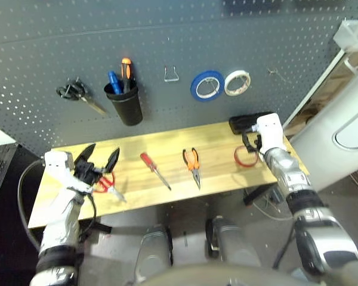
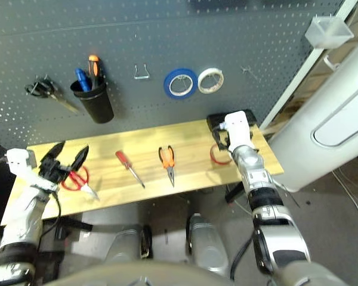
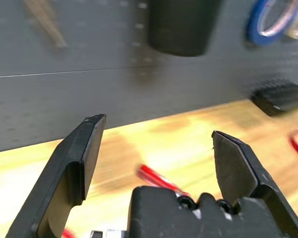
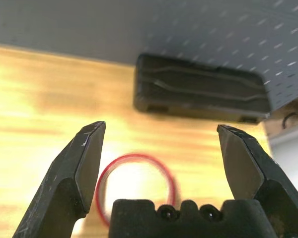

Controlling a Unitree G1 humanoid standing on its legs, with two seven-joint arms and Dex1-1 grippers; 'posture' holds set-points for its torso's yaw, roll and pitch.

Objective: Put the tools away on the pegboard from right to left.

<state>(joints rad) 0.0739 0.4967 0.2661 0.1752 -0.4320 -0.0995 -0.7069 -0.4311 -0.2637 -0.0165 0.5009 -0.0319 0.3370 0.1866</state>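
Right claw [image 4: 159, 148] is held spread wide and empty just above the thin red tape ring [image 4: 134, 186], which lies flat on the bench [image 1: 167, 149] near its right end; seen along the wrist, the ring sits between and slightly below the two black fingers, a little toward the arm's own side, so a short dip forward and down is judged to be what the coming grasp turns on. As the ring is the rightmost of the tools, it is taken to be first in line, and the right arm is plainly the nearer one. A black block [image 4: 201, 91] lies just beyond the ring, against the foot of the pegboard [image 1: 167, 36]. Further left on the bench, the orange-and-black-handled pliers [image 1: 192, 164] are laid with the handles toward the board and the nose toward the robot, and the red-handled screwdriver [image 1: 154, 169] lies slanted, its handle toward the board. At the far left, the red-handled scissors [image 1: 107, 183] are found beside the left claw [image 1: 98, 162], which is likewise splayed and holds nothing. On the board, black-handled scissors [image 1: 77, 94], a black cup [image 1: 125, 104], an empty wire hook [image 1: 171, 74], and blue [image 1: 206, 85] and white [image 1: 237, 83] tape rolls are hung.
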